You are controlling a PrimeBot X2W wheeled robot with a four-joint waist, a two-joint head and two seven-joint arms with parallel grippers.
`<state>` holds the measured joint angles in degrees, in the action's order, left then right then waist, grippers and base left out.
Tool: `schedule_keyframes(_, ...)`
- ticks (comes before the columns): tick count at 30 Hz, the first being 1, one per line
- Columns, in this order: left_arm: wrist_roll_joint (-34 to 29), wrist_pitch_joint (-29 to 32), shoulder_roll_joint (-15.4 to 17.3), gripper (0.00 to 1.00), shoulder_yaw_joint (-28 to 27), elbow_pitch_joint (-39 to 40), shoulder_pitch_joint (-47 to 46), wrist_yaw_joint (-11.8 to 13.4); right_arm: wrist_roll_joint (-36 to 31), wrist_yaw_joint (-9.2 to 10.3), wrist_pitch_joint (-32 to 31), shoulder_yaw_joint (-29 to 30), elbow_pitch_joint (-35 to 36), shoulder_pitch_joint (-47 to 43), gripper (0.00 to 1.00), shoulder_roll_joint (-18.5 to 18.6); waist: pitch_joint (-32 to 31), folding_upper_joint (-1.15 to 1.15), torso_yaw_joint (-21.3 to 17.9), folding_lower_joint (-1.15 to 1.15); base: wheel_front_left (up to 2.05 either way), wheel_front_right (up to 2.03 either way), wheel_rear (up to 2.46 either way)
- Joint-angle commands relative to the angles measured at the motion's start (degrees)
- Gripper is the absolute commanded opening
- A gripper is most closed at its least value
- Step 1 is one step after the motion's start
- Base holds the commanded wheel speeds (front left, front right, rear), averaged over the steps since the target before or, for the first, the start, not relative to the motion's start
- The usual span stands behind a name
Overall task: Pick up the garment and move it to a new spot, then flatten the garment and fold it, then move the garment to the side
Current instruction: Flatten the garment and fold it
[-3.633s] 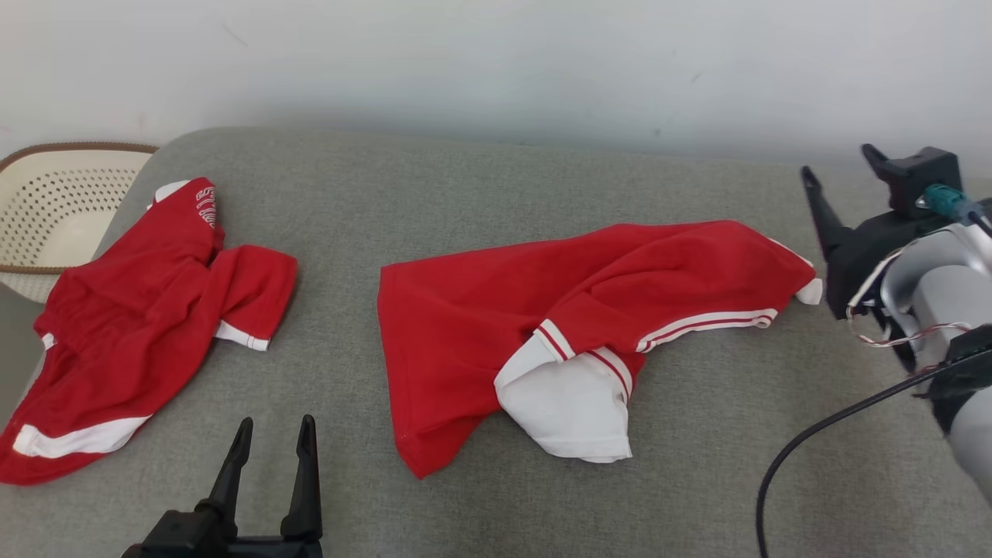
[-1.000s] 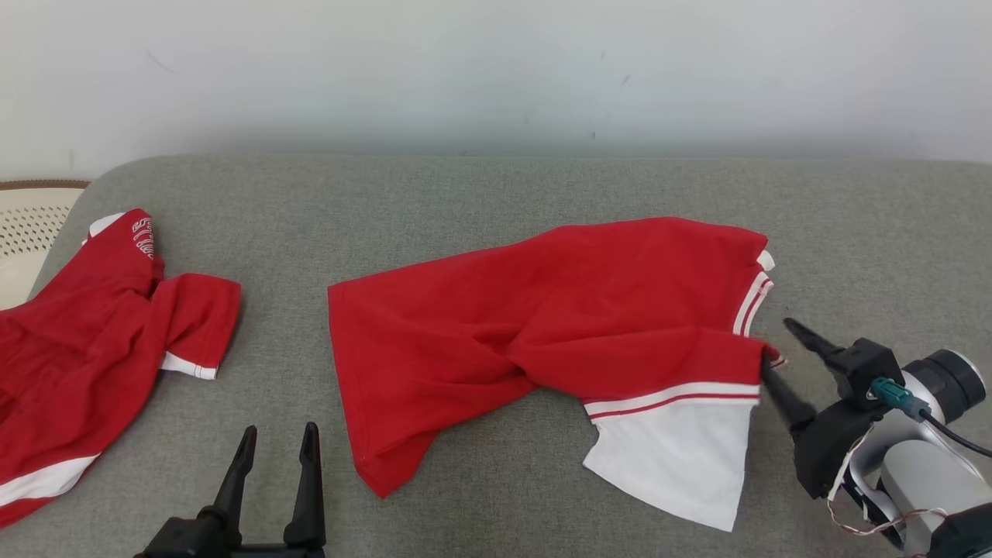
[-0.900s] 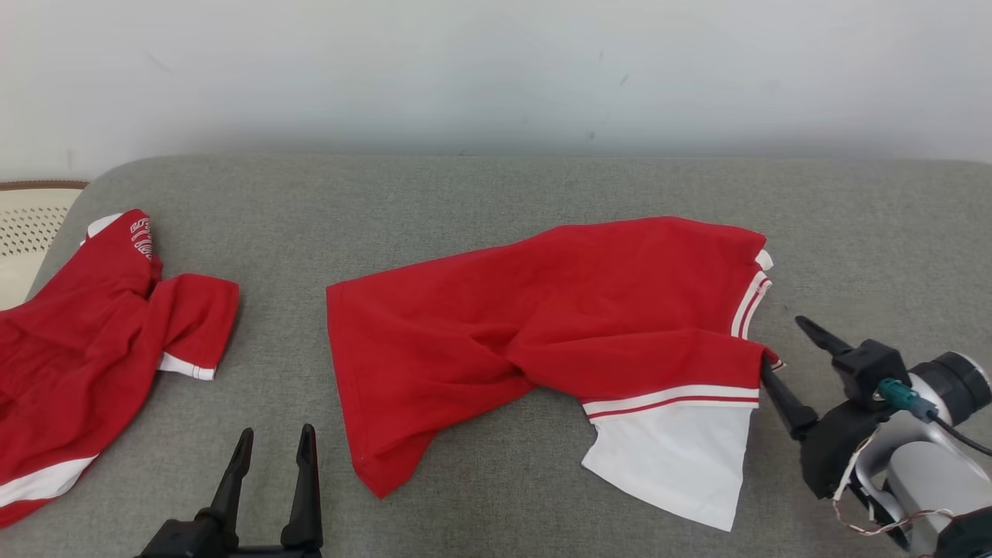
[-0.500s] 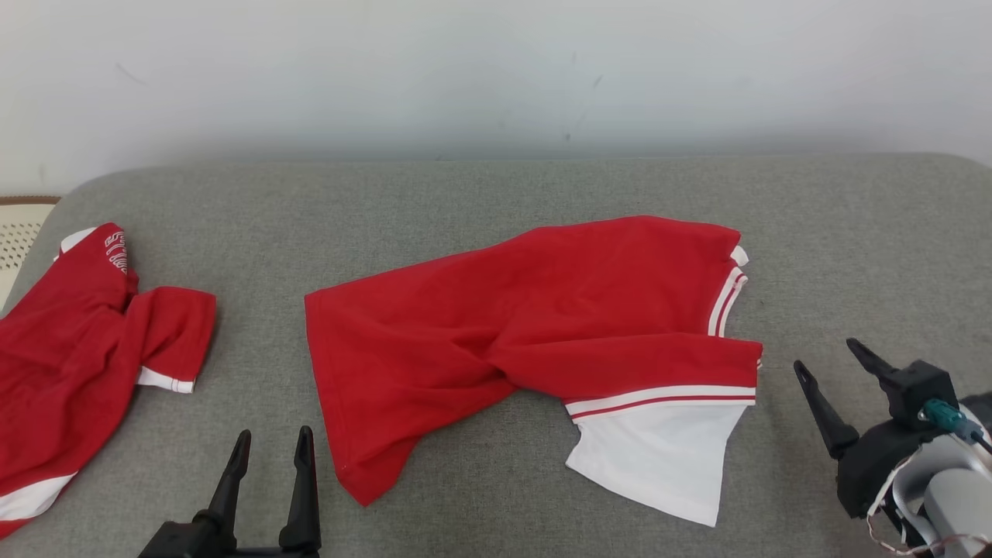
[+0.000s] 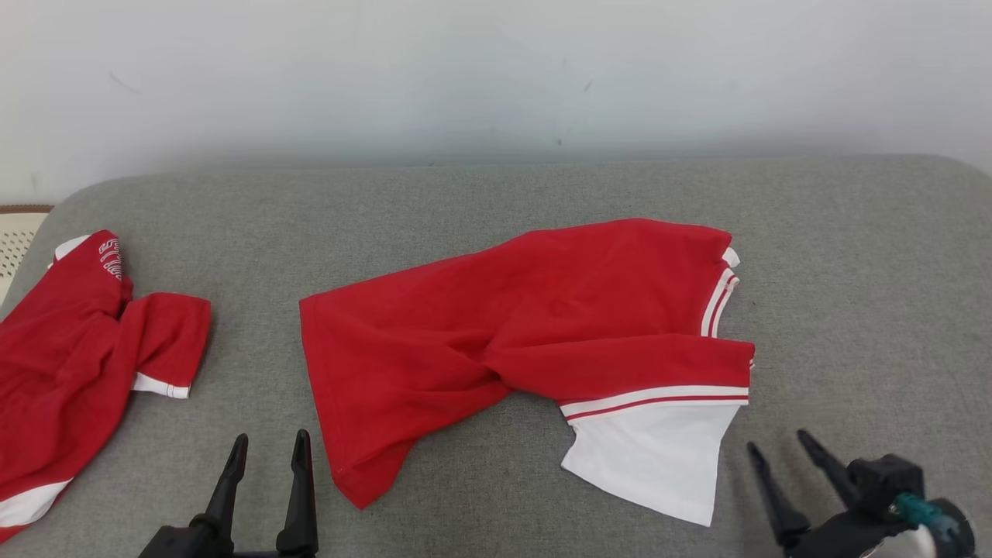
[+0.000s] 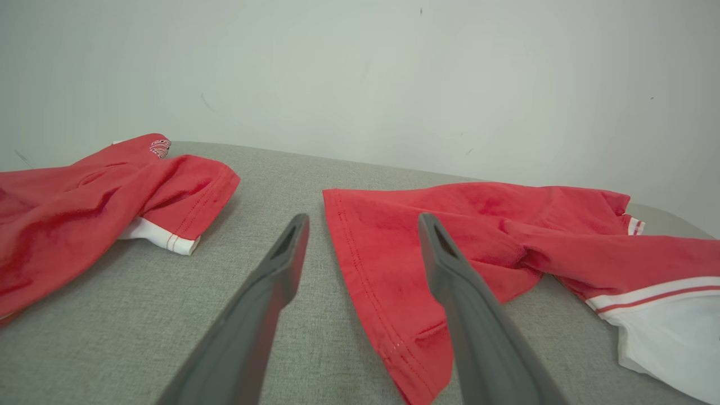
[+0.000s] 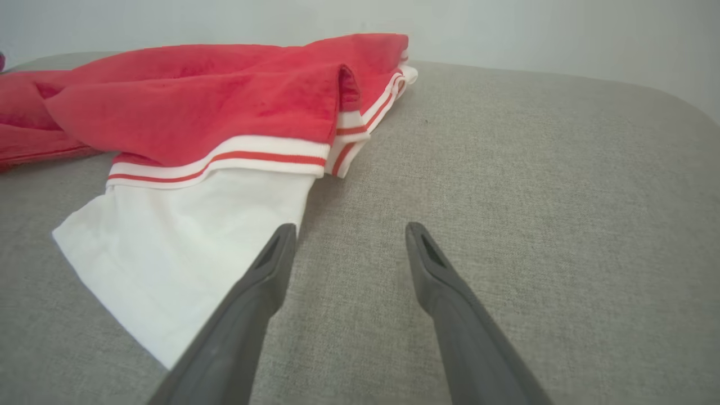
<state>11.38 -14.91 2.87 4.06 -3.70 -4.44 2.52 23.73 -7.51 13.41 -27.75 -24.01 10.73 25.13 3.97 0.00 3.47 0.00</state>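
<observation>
- The red shirt (image 5: 527, 325) lies mid-cushion, its body twisted and bunched at the centre, its white sleeve (image 5: 651, 457) fanned out toward the robot.
- The right gripper (image 5: 776, 440) hovers just beside that sleeve, jaws spread wide, holding nothing.
- The left gripper (image 5: 270, 436) sits near the shirt's hem corner, jaws spread too, empty.
- This looks like the flattening step: shirt placed, not yet smooth, no fold made.
- Next call, I'd say: pinch the hem and sleeve edges and draw them apart to work out that middle twist.
- The surface is a grey woven cushion (image 5: 465, 201) with rounded corners, likely soft enough to drag on cloth.
- A second red garment (image 5: 70, 364) sits well left, a pale basket (image 5: 14, 232) peeks beyond it, and a plain white wall (image 5: 496, 70) stands behind.
</observation>
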Motion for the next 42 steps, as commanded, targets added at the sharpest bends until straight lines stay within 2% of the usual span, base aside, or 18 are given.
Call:
schedule_keyframes(1,-0.5,-0.2,0.0,1.0,-0.3,0.0,0.8,-0.3,0.3,0.03,-0.5,0.0,0.6,-1.0,1.0,-0.7,0.0,0.0,0.1,0.0,0.0,0.0,0.0)
schedule_keyframes(16,0.1,-0.2,0.0,1.0,0.4,0.0,0.7,0.1,2.8,0.03,-8.2,-4.2,-1.8,-2.3,0.99,-4.4,0.0,0.0,1.7,0.0,0.0,0.0,0.0)
schedule_keyframes(18,0.1,-0.2,0.0,1.0,0.3,0.0,0.8,0.1,3.0,0.03,-8.7,-4.9,-2.4,-1.9,0.6,-4.9,0.0,0.0,1.6,0.0,0.0,0.0,0.0)
schedule_keyframes(20,0.1,-0.2,0.0,1.0,0.2,0.0,0.8,0.2,3.2,0.02,-9.0,-5.7,-2.9,-1.6,0.0,-5.2,0.0,0.0,1.6,0.0,0.0,0.0,0.0)
schedule_keyframes(26,0.3,-0.2,0.0,1.0,0.1,0.1,1.1,0.5,2.6,0.04,-6.7,-5.2,-3.8,-0.3,0.0,-4.7,-0.1,0.0,1.1,0.0,0.0,0.0,0.0)
schedule_keyframes(31,0.4,-0.2,0.0,1.0,-0.1,-0.1,1.1,0.4,2.8,0.03,-5.7,-1.5,-4.1,-0.8,0.0,-2.3,-0.2,0.0,0.7,0.0,0.0,0.0,0.0)
schedule_keyframes(34,0.5,-0.2,0.0,1.0,0.0,-0.2,1.1,0.5,3.7,0.04,-6.2,0.9,-3.8,-2.4,0.0,0.4,-0.3,0.0,0.5,0.0,0.0,0.0,0.0)
schedule_keyframes(42,1.0,-0.2,0.0,1.0,0.2,-0.6,1.8,0.7,6.2,0.04,-7.8,5.8,-1.1,-6.8,0.0,4.1,-1.3,0.0,-0.4,0.0,0.0,0.0,0.0)
